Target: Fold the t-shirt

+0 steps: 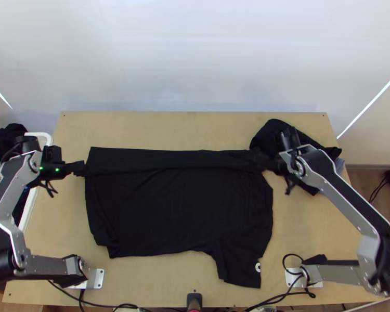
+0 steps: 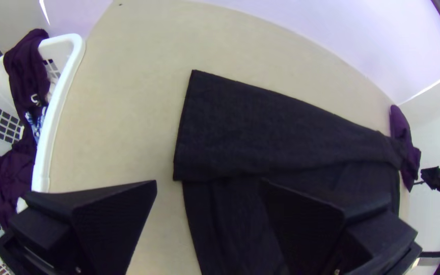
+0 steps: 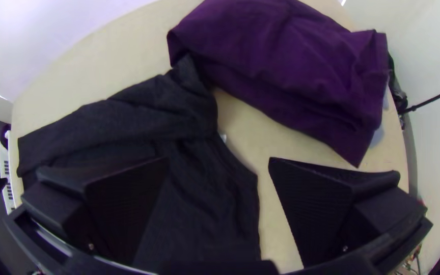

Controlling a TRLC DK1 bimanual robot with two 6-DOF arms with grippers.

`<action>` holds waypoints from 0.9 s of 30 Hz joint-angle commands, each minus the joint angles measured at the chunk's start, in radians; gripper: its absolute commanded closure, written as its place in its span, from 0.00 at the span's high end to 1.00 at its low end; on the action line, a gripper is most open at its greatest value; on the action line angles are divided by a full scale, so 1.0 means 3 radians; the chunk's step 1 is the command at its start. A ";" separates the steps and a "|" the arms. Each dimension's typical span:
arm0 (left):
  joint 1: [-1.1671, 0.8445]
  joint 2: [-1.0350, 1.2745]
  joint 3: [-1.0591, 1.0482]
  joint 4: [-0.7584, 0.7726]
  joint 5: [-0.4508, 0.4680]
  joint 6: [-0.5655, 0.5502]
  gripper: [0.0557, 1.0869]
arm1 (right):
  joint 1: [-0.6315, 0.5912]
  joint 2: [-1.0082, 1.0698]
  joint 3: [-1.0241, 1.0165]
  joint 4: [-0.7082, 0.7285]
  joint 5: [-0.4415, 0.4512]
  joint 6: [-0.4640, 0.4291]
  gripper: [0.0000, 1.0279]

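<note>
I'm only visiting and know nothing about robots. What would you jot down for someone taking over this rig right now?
Left gripper: jaws open, empty, near the left end of the folded strip.
Right gripper: jaws open, empty, near the strip's right end.
Shirt: black, mid-table, mostly spread flat.
Done: its far side is folded over into a long strip.
Left: the rest of the folding; a sleeve still sticks out toward the near edge. Tucking that in looks like a sensible next step.
Nearby: a purple cloth at the far right, a basket of clothes at the left.
</note>
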 commanded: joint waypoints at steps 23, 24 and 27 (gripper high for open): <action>-0.0460 -0.0778 -0.0694 -0.2633 -0.0532 0.2787 0.86 | 0.0103 -0.0443 -0.0267 -0.1014 -0.0470 0.0091 0.59; -0.0470 -0.0757 -0.0704 -0.2618 -0.0465 0.2787 0.86 | 0.0108 -0.0449 -0.0277 -0.1003 -0.0490 0.0081 0.59; -0.0465 -0.0532 -0.0745 -0.2547 -0.0312 0.2695 0.86 | 0.0103 -0.0489 -0.0359 -0.0922 -0.0567 0.0025 0.59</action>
